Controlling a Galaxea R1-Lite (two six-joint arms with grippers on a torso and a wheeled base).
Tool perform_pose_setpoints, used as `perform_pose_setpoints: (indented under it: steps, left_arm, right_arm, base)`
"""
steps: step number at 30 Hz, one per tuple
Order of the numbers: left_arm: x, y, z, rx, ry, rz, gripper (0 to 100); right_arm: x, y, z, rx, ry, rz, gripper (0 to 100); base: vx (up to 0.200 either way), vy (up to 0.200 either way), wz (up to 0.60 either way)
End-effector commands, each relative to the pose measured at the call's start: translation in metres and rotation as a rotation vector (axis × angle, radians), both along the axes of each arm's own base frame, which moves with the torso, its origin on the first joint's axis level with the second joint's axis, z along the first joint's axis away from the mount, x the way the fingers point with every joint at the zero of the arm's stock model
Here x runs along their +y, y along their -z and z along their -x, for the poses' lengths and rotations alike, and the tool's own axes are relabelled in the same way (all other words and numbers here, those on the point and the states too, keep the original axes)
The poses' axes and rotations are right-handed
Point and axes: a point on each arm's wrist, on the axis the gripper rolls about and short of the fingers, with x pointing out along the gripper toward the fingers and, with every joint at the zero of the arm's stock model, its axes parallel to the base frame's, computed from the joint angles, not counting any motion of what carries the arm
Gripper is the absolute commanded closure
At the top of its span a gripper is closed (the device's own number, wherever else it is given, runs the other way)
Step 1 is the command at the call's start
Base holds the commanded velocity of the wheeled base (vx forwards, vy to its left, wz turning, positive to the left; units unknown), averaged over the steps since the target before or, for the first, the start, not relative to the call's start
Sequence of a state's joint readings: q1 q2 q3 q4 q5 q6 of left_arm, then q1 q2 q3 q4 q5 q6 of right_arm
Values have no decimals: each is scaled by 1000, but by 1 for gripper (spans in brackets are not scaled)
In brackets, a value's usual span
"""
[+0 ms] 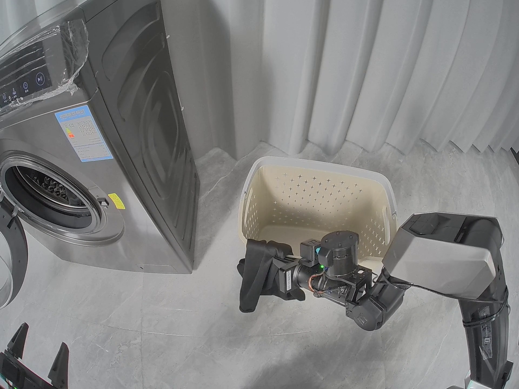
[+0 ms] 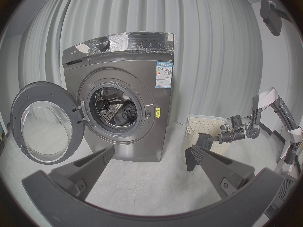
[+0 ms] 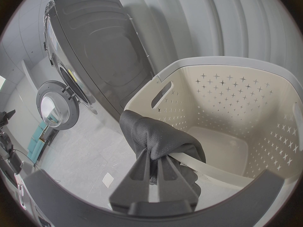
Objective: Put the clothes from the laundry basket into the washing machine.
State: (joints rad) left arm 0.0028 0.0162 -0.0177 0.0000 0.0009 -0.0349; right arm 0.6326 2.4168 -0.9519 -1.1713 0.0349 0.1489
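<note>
The step in hand looks like the carry. The right claw is clamped on a dark garment, which hangs bunched and limp from it, draped over the near rim of the laundry basket. The cloth looks soft and finely meshed.

Next, I judge, it must lift clear of the rim and travel to the washing machine, well off to the claw's side, where the door stands wide. The left claw sits open, holding nothing.

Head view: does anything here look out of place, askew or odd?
A dark garment hangs over the laundry basket rim, mostly outside it, pinched by the right gripper. Protective film on the washing machine panel is loose and wrinkled.
</note>
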Motion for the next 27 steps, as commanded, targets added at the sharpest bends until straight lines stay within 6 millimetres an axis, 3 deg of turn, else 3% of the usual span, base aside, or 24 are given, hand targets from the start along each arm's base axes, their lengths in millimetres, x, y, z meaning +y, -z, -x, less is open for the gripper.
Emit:
perform_pose_setpoints:
  steps: [1,7,9,12,19,23,25,27]
  left_arm:
    - [0,5,-1,8,-1,2,0]
    - [0,5,0,6,1,0,0]
    - [0,5,-1,8,-1,0,0]
    - [0,5,-1,8,-1,0,0]
    - [0,5,-1,8,-1,0,0]
    - [0,5,0,6,1,0,0]
    - [0,5,0,6,1,3,0]
    - [0,5,0,6,1,2,0]
  right_arm:
    - [-6,-17,7,-20,-2,-13,100]
    - [-21,-51,25,-52,0,-40,100]
    - [-33,-81,45,-97,-6,-78,100]
    - [-44,-108,68,-150,-14,-127,100]
    - [-72,-157,130,-312,-62,-245,100]
    - [-88,-183,142,-394,-46,-273,100]
    - [-92,-187,143,-417,-38,-253,100]
    - [-108,-197,145,-445,11,-238,100]
  base:
    - [0,0,0]
    - [0,0,0]
    - [0,0,0]
    - [0,0,0]
    - [0,0,0]
    - [0,0,0]
    - [0,0,0]
    - [-100,0,0]
